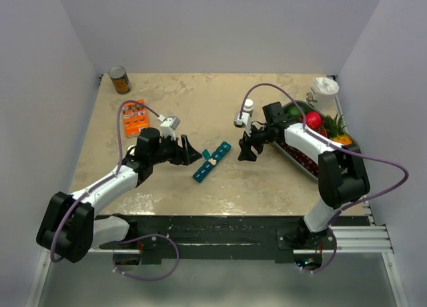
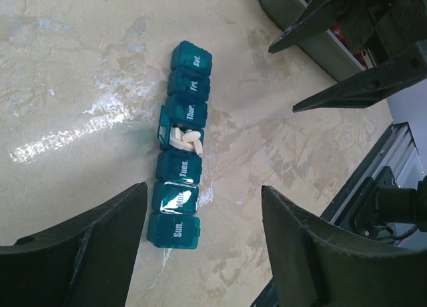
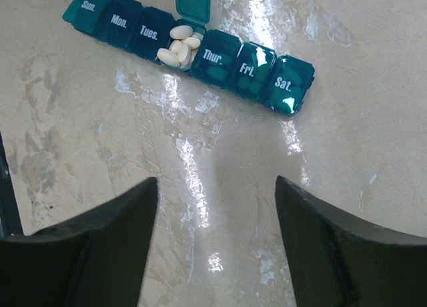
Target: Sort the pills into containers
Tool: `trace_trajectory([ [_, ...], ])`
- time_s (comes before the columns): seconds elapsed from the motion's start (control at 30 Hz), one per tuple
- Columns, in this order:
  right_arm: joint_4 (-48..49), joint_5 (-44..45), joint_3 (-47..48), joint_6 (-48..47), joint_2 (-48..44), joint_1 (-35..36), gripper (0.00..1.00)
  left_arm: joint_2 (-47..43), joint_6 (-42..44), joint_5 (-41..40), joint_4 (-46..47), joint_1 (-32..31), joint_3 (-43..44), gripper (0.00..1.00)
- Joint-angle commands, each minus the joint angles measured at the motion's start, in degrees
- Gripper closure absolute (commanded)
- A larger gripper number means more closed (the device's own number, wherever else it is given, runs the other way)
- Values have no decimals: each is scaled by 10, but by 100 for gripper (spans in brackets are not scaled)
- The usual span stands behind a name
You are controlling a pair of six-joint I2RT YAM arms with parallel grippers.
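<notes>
The containers (image 1: 212, 161) are one slim teal strip of day-labelled compartments lying slantwise mid-table. Its middle lid stands up, and several white pills (image 1: 211, 161) fill that compartment; the other lids are down. In the left wrist view the containers (image 2: 181, 167) run away from my left gripper (image 2: 204, 189), which hovers open over the Sun. and Mon. end, with the pills (image 2: 186, 140) beyond. My left gripper (image 1: 193, 155) sits just left of the strip and my right gripper (image 1: 248, 150) just right of it. In the right wrist view the right gripper (image 3: 217, 180) is open and empty, short of the containers (image 3: 193, 43) and pills (image 3: 179, 45).
A brown can (image 1: 120, 80) stands at the back left, an orange box (image 1: 135, 118) behind the left arm. A small white bottle (image 1: 247, 107) sits behind the right gripper. A grey fruit tray (image 1: 354, 147) and a white cup (image 1: 325, 90) occupy the right side.
</notes>
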Motion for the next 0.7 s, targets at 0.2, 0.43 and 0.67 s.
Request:
trace_trajectory([
  [0.2, 36, 17, 42, 82, 49, 9, 60, 65, -10, -46, 67, -3, 18, 40],
  [0.43, 5, -11, 122, 102, 117, 54, 80, 138, -2, -97, 60, -2, 69, 62],
  [0.67, -22, -2, 189, 114, 184, 84, 83, 193, 5, -85, 68, -3, 93, 64],
])
